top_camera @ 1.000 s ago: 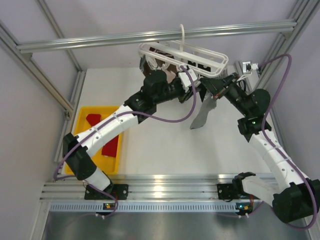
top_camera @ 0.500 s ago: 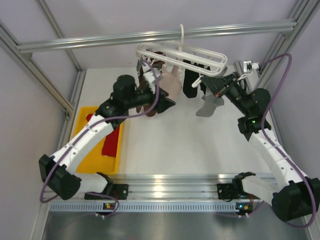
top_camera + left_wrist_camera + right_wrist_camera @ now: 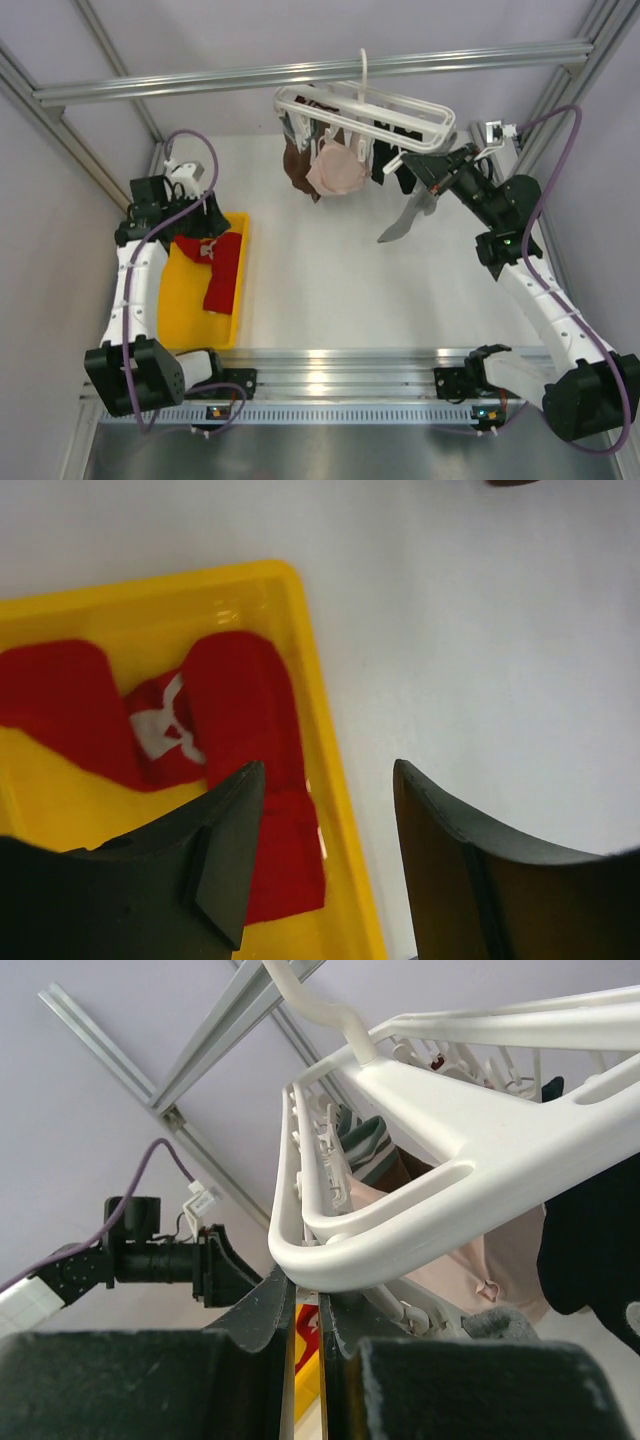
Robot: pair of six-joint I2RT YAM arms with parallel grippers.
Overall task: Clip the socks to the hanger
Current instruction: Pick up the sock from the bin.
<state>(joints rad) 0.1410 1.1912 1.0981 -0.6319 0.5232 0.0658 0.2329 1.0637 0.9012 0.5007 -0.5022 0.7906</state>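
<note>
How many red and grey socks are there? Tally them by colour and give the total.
Red socks: 2, in the yellow tray
Grey sock: 1, hanging under the hanger
Total: 3

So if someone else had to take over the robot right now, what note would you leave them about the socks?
Left gripper: open, empty, hovering over the yellow tray.
Right gripper: shut on the edge of the hanger.
Socks: a grey sock hangs under the hanger's right end, apparently clipped. The red socks lie in the tray.
Done: the grey sock seems to be up.
Left: pick up each red sock and clip it on.
</note>
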